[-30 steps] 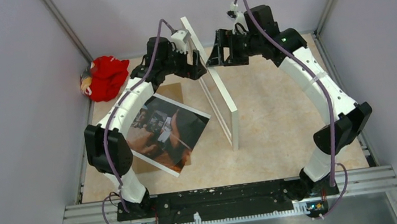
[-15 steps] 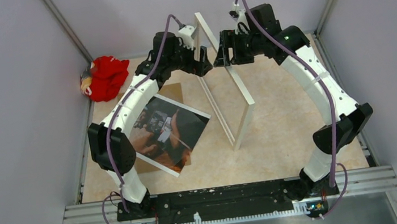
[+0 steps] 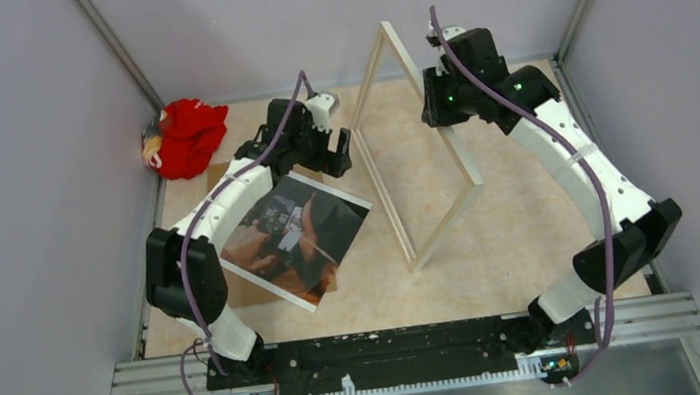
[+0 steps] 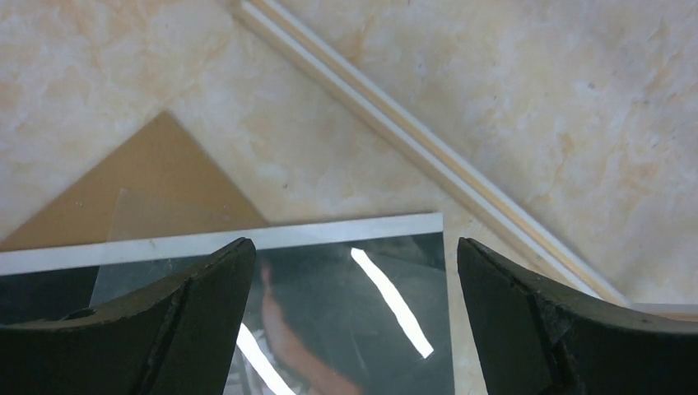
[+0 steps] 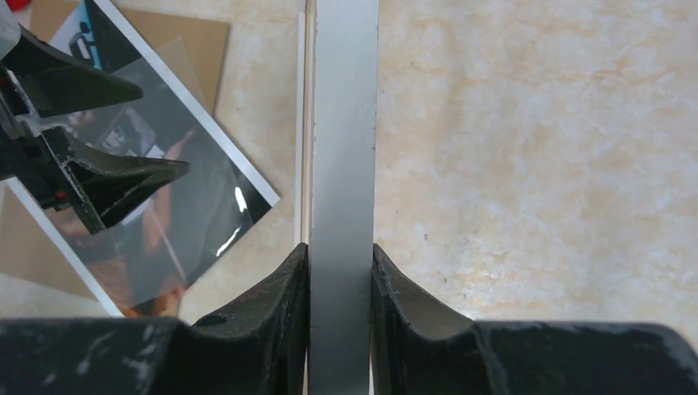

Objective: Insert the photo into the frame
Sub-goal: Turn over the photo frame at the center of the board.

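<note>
**Top external view.** The right gripper (image 3: 438,111) is clamping the upper rail of the frame (image 3: 384,196), with both fingers closed on it. The frame is standing on one long rail on the table (image 3: 521,227) and is tilting, its upper rail leaning toward the right arm's side. The photo (image 3: 295,234) is lying face up just left of the frame, outside it, and is resting on the brown backing board (image 3: 257,292). The left gripper (image 3: 335,149) is hanging above the photo's far corner with its fingers spread and is holding nothing. A red cloth item (image 3: 185,135) is lying in the far left corner.

**Left wrist view.** The left gripper (image 4: 354,247) is showing both fingers (image 4: 206,313) wide apart, with nothing between them. Below them, the photo (image 4: 346,329) is showing its white border and glossy dark surface. A corner of the backing board (image 4: 156,173) is projecting beyond the photo's edge. The frame's lower rail (image 4: 411,140) is running diagonally across the table (image 4: 576,99), apart from the photo.

**Right wrist view.** The right gripper (image 5: 342,271) is pressing both fingers (image 5: 280,296) against the two faces of the frame rail (image 5: 344,123), which is running straight up the picture. To its left, the photo (image 5: 165,189) is lying on the backing board (image 5: 197,41), with the open left gripper (image 5: 156,125) above it.
</note>
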Robot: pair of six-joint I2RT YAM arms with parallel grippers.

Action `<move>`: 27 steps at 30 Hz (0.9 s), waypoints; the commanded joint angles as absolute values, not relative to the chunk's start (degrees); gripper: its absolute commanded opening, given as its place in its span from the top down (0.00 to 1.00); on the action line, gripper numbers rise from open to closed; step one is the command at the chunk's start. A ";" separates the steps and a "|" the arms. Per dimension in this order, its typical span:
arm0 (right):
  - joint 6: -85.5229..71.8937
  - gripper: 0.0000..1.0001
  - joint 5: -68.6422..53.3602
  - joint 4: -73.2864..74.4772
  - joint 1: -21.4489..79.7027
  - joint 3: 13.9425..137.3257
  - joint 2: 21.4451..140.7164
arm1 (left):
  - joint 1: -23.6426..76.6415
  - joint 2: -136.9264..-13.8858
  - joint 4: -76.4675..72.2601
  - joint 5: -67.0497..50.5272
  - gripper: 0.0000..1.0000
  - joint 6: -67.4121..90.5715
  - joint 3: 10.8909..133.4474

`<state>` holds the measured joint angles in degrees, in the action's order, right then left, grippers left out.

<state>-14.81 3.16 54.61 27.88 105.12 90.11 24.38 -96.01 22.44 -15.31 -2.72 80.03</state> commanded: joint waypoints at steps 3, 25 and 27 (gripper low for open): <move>-9.55 0.75 8.32 51.36 28.00 91.57 78.93 | 24.35 -90.58 19.32 -11.69 0.01 -8.22 70.69; -9.27 0.79 26.77 36.72 24.07 57.50 68.99 | 26.06 -95.43 16.39 -11.74 0.01 -14.33 64.93; -7.86 0.80 27.99 35.76 23.72 56.10 70.13 | 26.62 -96.04 15.77 -11.35 0.01 -15.18 64.34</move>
<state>-12.88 23.05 39.44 24.12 58.17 68.88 25.32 -94.70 19.03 -12.29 -12.53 65.76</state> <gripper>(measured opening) 0.271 0.987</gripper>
